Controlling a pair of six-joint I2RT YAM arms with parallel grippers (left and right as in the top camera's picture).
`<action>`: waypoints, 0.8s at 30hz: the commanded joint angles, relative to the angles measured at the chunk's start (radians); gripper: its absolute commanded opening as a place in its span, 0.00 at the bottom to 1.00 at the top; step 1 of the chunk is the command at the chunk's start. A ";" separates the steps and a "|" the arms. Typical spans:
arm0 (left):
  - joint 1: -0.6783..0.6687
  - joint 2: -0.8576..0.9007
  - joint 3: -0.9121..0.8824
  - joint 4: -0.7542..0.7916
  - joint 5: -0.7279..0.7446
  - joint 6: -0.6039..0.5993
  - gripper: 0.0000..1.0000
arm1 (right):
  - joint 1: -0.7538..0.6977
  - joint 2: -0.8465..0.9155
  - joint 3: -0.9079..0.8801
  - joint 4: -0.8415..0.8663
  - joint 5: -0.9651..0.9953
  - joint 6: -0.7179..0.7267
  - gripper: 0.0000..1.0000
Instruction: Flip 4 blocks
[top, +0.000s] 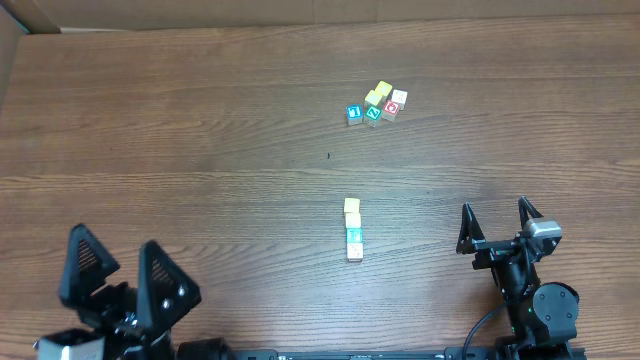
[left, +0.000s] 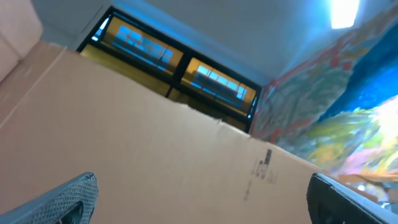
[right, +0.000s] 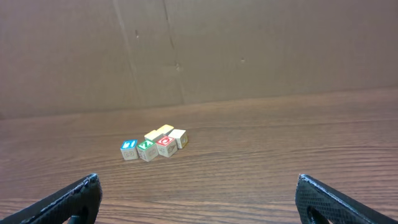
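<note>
Presently we see the left gripper (top: 115, 240) and right gripper (top: 495, 207) spread wide and empty, well apart from the blocks (top: 352, 230), a four-cube row at mid-table (top: 200, 150); we judge no flip underway.

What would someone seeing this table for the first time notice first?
A row of four small cubes, two yellow, one teal, one cream, lies at the middle of the table. Farther back sits a tight cluster of cubes with blue, green and red faces. The left gripper and right gripper sit open and empty near the front edge.
</note>
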 joint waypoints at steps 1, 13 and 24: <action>-0.007 -0.015 -0.077 0.039 -0.023 0.001 1.00 | -0.007 -0.010 -0.010 0.006 -0.005 -0.003 1.00; -0.007 -0.015 -0.269 0.042 -0.026 -0.002 1.00 | -0.007 -0.010 -0.010 0.006 -0.005 -0.003 1.00; -0.007 -0.016 -0.442 0.040 -0.032 -0.001 1.00 | -0.007 -0.010 -0.010 0.006 -0.005 -0.003 1.00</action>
